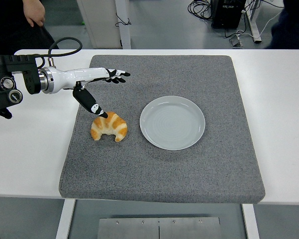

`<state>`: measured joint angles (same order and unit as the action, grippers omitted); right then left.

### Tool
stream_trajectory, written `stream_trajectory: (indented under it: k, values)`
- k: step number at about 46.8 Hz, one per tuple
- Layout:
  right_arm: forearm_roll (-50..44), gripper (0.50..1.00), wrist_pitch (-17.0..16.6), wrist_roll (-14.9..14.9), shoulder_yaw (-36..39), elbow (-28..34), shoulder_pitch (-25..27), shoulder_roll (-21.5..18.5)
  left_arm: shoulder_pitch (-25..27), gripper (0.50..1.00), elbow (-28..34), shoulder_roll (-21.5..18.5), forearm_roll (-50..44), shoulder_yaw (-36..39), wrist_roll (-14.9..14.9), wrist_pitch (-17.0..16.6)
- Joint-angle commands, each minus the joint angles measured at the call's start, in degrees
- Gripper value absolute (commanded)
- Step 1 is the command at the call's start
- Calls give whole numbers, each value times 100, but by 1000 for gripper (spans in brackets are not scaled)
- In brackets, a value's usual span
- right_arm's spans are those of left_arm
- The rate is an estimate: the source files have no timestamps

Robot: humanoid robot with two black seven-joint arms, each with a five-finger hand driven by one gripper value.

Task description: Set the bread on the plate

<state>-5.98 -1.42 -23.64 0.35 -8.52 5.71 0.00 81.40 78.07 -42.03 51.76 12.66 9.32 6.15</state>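
Left hand (92,82) open, fingers spread, hovering just over the far side of the bread (109,126); plate (172,122) waiting to its right.

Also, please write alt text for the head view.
The robot's left hand, fingers spread, reaches over a golden crescent-shaped croissant on a grey felt mat. An empty round pale-grey plate lies to the croissant's right.
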Motion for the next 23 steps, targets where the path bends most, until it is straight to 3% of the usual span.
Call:
stream_trajectory:
  k: [1, 23]
  values:
    - [0, 1000, 1, 0, 0, -9, 0, 0, -28, 960, 155, -130, 238, -1, 34, -96]
    - [0, 1000, 1, 0, 0, -9, 0, 0, -582, 951, 384, -253, 1372, -1, 52, -975]
